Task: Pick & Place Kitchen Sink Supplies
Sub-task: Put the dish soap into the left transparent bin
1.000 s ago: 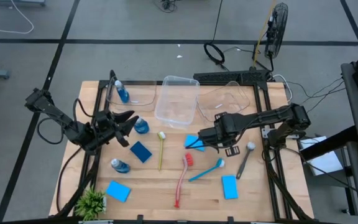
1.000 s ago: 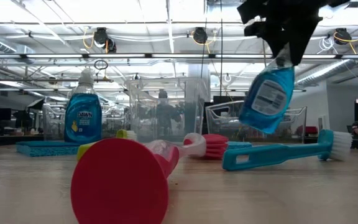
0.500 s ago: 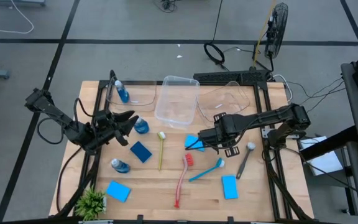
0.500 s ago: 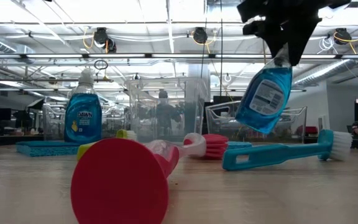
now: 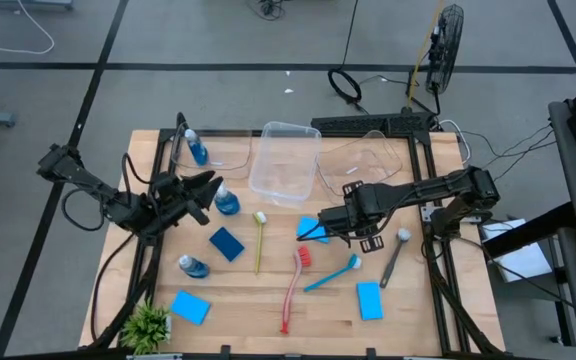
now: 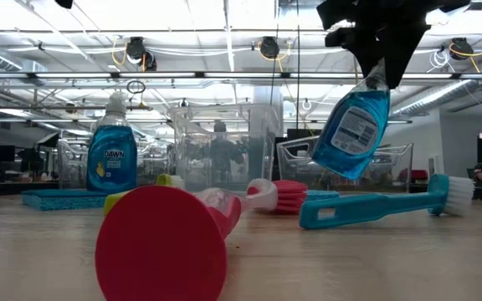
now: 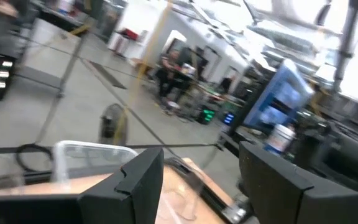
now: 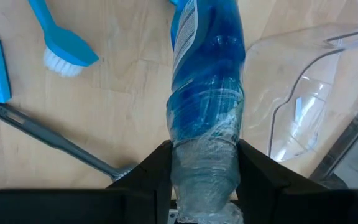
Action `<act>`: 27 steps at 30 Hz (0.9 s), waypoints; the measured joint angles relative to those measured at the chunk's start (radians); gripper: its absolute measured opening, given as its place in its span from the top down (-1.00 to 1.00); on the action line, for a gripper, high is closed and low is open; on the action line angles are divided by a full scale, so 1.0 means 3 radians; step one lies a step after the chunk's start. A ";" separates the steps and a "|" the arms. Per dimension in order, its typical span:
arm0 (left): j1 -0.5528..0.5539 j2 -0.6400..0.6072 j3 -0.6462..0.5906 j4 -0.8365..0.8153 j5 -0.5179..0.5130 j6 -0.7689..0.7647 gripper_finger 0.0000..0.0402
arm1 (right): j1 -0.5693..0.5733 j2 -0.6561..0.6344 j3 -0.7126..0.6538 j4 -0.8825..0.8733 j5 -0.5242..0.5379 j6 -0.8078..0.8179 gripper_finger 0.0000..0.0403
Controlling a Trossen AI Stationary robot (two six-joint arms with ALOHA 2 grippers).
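A wooden table [image 5: 268, 300] is seen from above, with dish supplies scattered across it and two dark robot arms reaching in.

The right gripper [image 8: 204, 165] is closed around the neck end of a bottle of blue soap [image 8: 207, 93] — held lifted off the table, hanging tilted in the low view [image 6: 351, 130], near the right half of the table beside a clear tub [image 5: 368, 155] at the back edge. The carrying step appears to be in hand; next, the bottle would need to be moved over a tub and lowered before release.

The left gripper [image 5: 200, 190] is raised near the table's left edge, its fingers [image 7: 138, 180] spread apart with nothing seen between them. A second blue bottle [image 5: 227, 201] lies just beside it.

Still on the table are a red brush [image 5: 294, 285], a teal brush [image 5: 333, 273], a yellow-green brush [image 5: 259, 240], a grey brush [image 5: 394, 255] and several blue sponges [image 5: 226, 243].
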 joint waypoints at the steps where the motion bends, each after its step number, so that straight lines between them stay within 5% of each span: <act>1: 0.0006 0.0000 0.0000 0.0001 -0.0083 -0.0020 -0.04 | 0.0015 -0.0001 0.0000 0.0006 -0.0001 0.0000 0.39; 12: 0.0037 -0.0001 0.0000 0.0000 -0.0206 -0.0188 -0.04 | 0.0128 0.0000 -0.0001 0.0085 -0.0008 -0.0007 0.39; 20: 0.0256 0.0269 0.0135 -0.0001 0.0973 -0.0142 -0.04 | 0.0128 0.0000 -0.0003 0.0096 -0.0009 -0.0032 0.39; 27: 0.0351 0.0939 0.0787 -0.0569 0.1182 0.0465 -0.04 | 0.0128 0.0000 -0.0003 0.0110 -0.0008 -0.0007 0.39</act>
